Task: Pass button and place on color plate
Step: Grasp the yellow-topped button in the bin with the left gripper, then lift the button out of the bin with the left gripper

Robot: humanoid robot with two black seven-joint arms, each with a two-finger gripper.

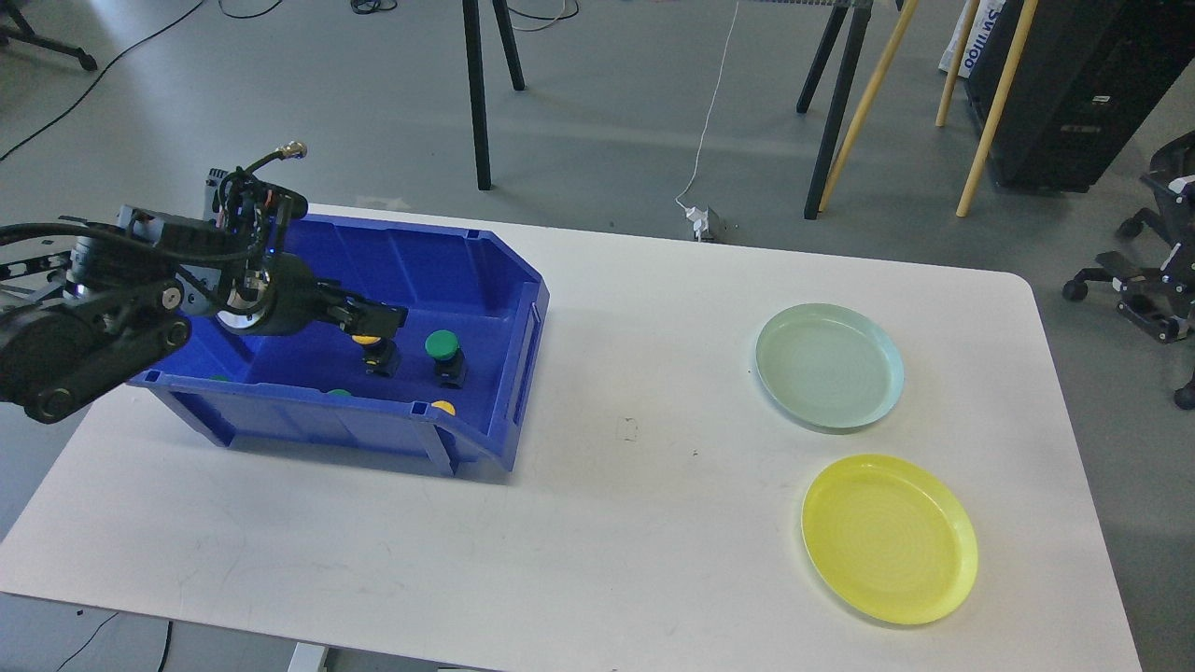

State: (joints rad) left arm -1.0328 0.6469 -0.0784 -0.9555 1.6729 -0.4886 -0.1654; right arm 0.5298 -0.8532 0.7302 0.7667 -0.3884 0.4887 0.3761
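A blue bin (523, 308) stands on the left of the white table (635, 523). Inside it are a yellow button (372, 342) on a black base, a green button (442, 346) to its right, and a yellow cap (444, 408) by the front wall. Two green caps (340, 394) peek over the front wall. My left gripper (378, 320) reaches into the bin from the left, its fingertips just over the top of the yellow button. Its fingers overlap as one dark shape. A pale green plate (829, 366) and a yellow plate (889, 539) lie at the right. My right gripper is at the far right edge of the view.
My left arm (103, 308) lies across the bin's left end and hides that part of it. Black stand legs (481, 93) and wooden poles (873, 93) are on the floor behind the table. An office chair (1158, 280) is at far right.
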